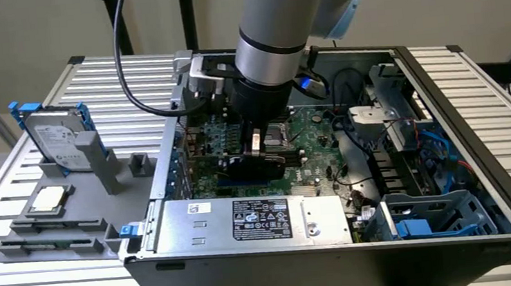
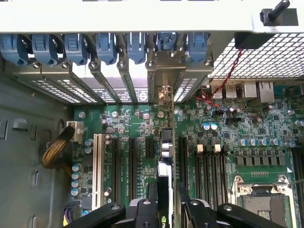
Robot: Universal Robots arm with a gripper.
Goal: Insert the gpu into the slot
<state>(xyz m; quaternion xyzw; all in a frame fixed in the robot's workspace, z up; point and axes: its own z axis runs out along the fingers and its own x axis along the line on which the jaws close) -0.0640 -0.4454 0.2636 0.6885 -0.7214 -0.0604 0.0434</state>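
The gpu (image 1: 255,167) is a thin black card standing on edge over the green motherboard (image 1: 314,127) inside the open computer case. My gripper (image 1: 256,150) reaches down from above and is shut on the card's upper edge. In the wrist view the gpu (image 2: 165,156) is seen edge-on between two black fingers (image 2: 145,209), and my gripper (image 2: 167,204) clamps it from both sides. The card's metal bracket (image 2: 164,76) sits in an opening of the rear panel. The blue slot is hidden under the card, so I cannot tell how deep the card sits.
Black expansion slots (image 2: 133,164), a white slot (image 2: 97,166) and memory slots (image 2: 209,166) flank the card, with the CPU socket (image 2: 259,199) nearby. A silver power supply (image 1: 253,219) lines the case's near wall. A hard drive (image 1: 56,139) stands outside the case.
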